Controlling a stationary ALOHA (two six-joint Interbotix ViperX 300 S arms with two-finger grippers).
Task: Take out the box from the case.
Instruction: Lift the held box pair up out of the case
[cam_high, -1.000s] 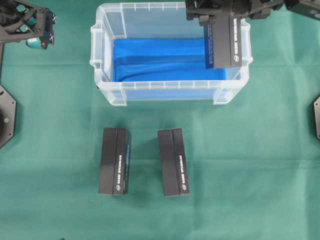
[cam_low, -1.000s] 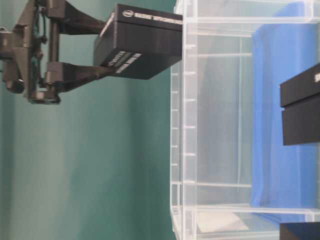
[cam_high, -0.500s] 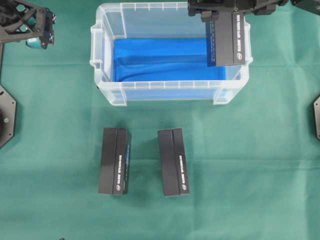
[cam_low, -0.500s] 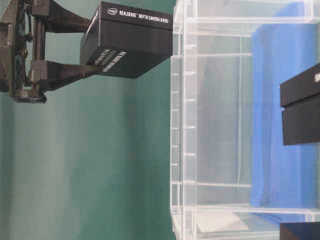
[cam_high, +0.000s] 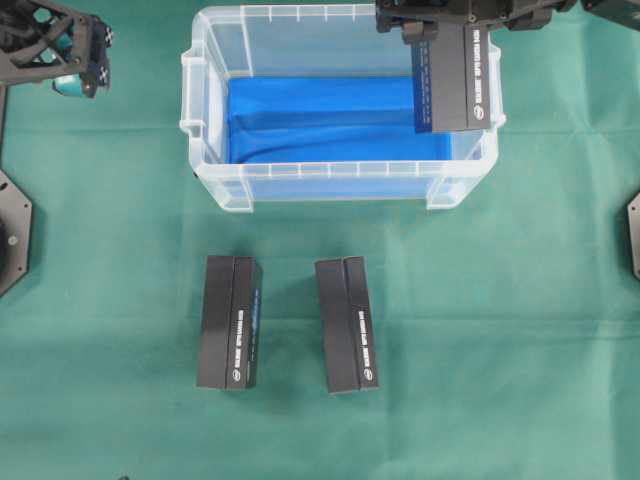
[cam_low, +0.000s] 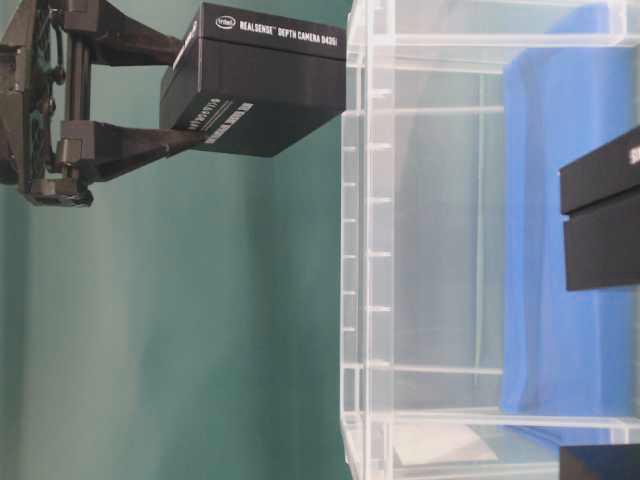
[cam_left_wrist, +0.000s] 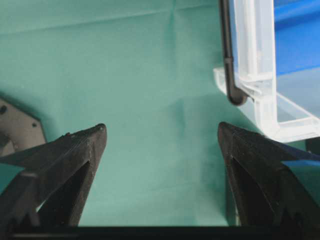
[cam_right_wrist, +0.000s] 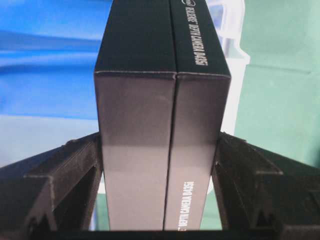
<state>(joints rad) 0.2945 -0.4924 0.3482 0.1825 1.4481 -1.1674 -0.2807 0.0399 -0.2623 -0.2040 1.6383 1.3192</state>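
Box (cam_high: 455, 78) hangs pinched in the right pincer (cam_right_wrist: 160, 220), lifted above the right end of the case (cam_high: 205, 150), over its rim and blue liner (cam_high: 320, 120). The extraction step looks nearly done; next it likely needs carrying clear of the wall and down onto the green surface (cam_high: 500, 330). Two similar boxes (cam_high: 232, 322) (cam_high: 347, 325) already lie in front, so a free spot beside them suits. The left pincer (cam_left_wrist: 160, 150) is spread, empty, well apart.

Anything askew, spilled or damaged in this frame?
Nothing spilled or damaged. The blue liner in the clear plastic case is rumpled into folds. The right tool holds a black rectangular box above the case; two similar black boxes lie on the green cloth.
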